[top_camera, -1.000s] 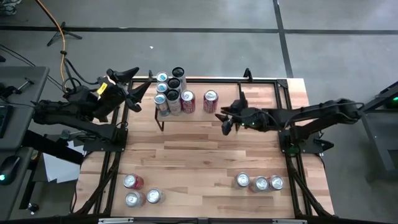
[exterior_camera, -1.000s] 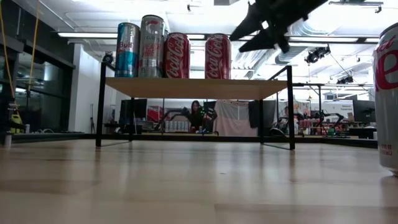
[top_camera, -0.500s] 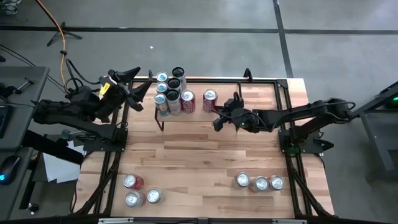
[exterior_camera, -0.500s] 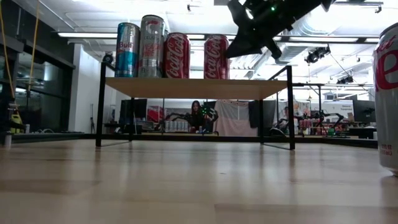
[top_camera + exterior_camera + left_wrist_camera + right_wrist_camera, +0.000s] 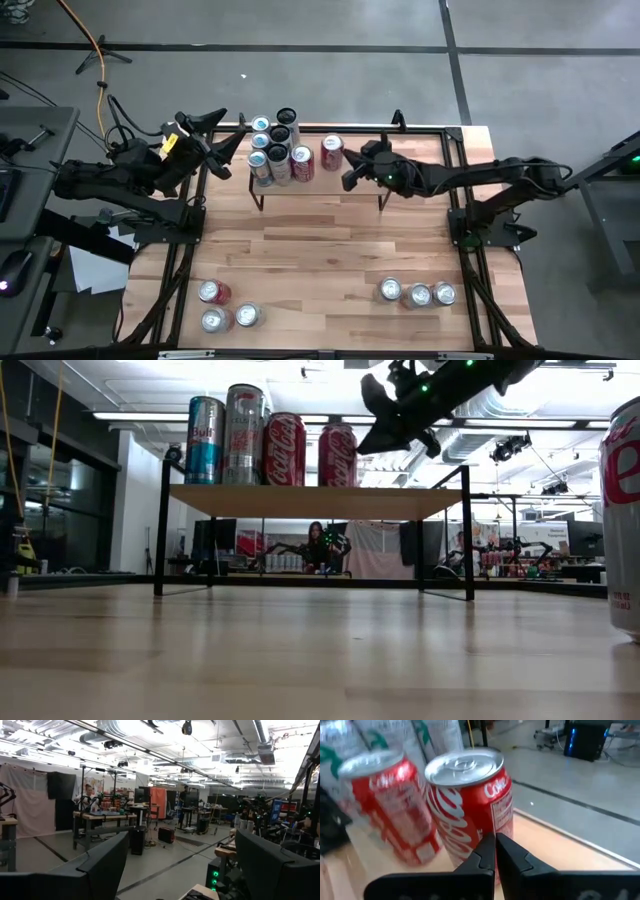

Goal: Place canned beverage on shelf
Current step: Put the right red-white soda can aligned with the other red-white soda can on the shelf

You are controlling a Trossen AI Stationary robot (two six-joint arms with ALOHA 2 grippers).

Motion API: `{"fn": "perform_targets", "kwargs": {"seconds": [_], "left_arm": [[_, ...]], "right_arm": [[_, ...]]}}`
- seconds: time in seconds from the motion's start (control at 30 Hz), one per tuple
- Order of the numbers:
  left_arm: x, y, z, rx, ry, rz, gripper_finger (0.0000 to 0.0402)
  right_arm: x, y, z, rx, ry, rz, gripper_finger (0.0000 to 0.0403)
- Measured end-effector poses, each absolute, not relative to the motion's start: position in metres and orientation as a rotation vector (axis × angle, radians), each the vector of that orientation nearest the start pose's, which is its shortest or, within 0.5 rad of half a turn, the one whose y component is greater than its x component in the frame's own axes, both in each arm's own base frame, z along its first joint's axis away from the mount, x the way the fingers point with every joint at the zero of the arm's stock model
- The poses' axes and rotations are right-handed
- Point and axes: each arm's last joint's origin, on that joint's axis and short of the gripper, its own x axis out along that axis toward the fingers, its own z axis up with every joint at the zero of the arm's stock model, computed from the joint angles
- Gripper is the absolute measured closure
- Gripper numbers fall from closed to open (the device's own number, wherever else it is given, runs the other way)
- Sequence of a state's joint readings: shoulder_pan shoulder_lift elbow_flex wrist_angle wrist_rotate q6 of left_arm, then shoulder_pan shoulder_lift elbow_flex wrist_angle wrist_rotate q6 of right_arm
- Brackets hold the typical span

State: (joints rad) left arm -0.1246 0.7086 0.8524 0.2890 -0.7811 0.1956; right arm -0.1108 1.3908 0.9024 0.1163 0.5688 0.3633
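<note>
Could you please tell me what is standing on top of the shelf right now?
The shelf carries upright cans: two red cola cans and taller slim cans. The front cans hide most of those behind.

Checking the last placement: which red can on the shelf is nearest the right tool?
The rightmost red can, standing apart from the cluster, right by the shut right tool.

Low view's edge cuts off a silver can (image 5: 625, 520).

On the shelf (image 5: 370, 190) a Coca-Cola can (image 5: 331, 152) stands upright, right of a clustered group of cans (image 5: 275, 148). The right gripper (image 5: 349, 178) sits just beside that can. Near the table's (image 5: 320, 250) front edge lie three cans at left (image 5: 226, 305) and three at right (image 5: 417, 294).
</note>
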Motion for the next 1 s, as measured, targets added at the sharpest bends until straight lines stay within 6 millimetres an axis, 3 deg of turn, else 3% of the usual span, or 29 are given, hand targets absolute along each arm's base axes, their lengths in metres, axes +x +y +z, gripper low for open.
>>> {"fn": "perform_targets", "kwargs": {"seconds": [0.43, 1.0], "left_arm": [[0.135, 0.004, 0.407, 0.035, -0.316, 0.688, 0.0095], [0.135, 0.004, 0.407, 0.084, -0.298, 0.696, 0.0095]], "right_arm": [[0.321, -0.076, 0.252, 0.373, 0.113, -0.719, 0.0403], [0.327, -0.057, 0.252, 0.475, 0.064, -0.697, 0.0403]]}}
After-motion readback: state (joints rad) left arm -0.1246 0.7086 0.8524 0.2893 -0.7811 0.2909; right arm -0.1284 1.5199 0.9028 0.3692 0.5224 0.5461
